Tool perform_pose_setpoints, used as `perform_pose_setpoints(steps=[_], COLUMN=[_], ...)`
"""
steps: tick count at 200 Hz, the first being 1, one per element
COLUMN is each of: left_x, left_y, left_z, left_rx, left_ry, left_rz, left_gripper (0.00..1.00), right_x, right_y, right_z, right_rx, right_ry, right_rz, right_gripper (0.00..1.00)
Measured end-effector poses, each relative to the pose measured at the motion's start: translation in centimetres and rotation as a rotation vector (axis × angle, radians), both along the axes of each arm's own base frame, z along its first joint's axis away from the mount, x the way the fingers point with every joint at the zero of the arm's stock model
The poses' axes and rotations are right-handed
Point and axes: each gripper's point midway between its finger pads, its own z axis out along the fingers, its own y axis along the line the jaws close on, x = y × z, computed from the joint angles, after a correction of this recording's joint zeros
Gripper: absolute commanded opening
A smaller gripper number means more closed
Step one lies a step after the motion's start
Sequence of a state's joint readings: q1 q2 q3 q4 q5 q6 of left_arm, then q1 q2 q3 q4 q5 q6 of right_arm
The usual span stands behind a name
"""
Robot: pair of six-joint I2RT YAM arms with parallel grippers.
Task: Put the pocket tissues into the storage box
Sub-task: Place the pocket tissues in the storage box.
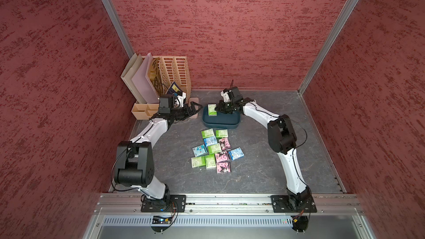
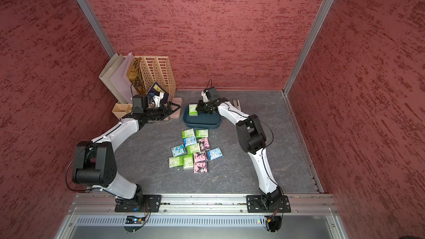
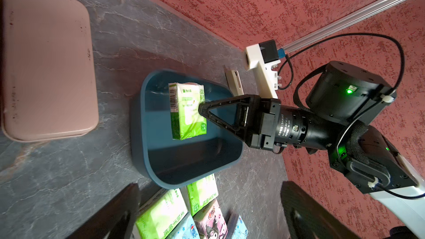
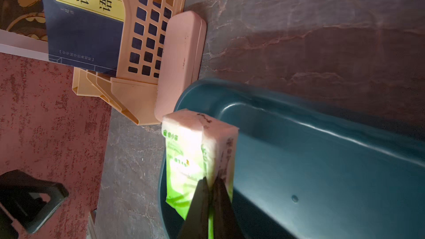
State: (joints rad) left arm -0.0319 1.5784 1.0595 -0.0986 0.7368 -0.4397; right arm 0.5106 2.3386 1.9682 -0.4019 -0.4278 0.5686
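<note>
Pinching 1 green plastic-wrapped pocket tissue packet (image 3: pixel 187 111) in the almost fully closed jaws of the right gripper (image 3: pixel 200 109), inside the shallow dark teal-blue plastic storage box (image 1: pixel 220 125) at the corner nearest the slim pink case (image 3: pixel 46 60); can't tell if touching the floor. Idling just beside the box with the left gripper (image 1: pixel 195 109) spread wide, empty. Judging 1 of 12 nearly placed, box otherwise bare, leaving 11 green, blue and pink packets (image 1: pixel 215 149) on the grey marbled tabletop (image 1: pixel 264 157).
</note>
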Motion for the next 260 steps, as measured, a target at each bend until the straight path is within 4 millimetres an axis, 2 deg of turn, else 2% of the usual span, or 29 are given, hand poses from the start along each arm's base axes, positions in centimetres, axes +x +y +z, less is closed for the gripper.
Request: perform_pose_setpoints(steps=[58,99,180,235,260], left_x=[-0.3,-0.3,-0.4,-0.6,-0.6], left_y=[0.3,0.4,0.5,0.5,0.5], left_z=[-0.9,-1.1,-1.4,-1.6,-1.5], left_rx=[0.007,0.009,0.01,0.007,0.005], left_ry=[0.023,0.027,0.033,0.039,0.041], left_rz=[0.008,0.011,0.014,0.011,0.012], left_gripper=[1.0,1.0,1.0,1.0,1.0], right_x=[0.9,0.9,1.7,1.7,1.9], right_y=[1.0,0.8,1.4,1.5,1.6], right_z=[-2.1,-3.7,-5.0,-5.3,-5.3], right_rx=[-0.034,-0.059,-0.054,-0.05,-0.043], right_ry=[0.026,0.053,0.081,0.098,0.092], right_rz=[-0.005,-0.016,-0.035,-0.047,-0.05], right_gripper=[0.0,0.0,0.0,0.26,0.33])
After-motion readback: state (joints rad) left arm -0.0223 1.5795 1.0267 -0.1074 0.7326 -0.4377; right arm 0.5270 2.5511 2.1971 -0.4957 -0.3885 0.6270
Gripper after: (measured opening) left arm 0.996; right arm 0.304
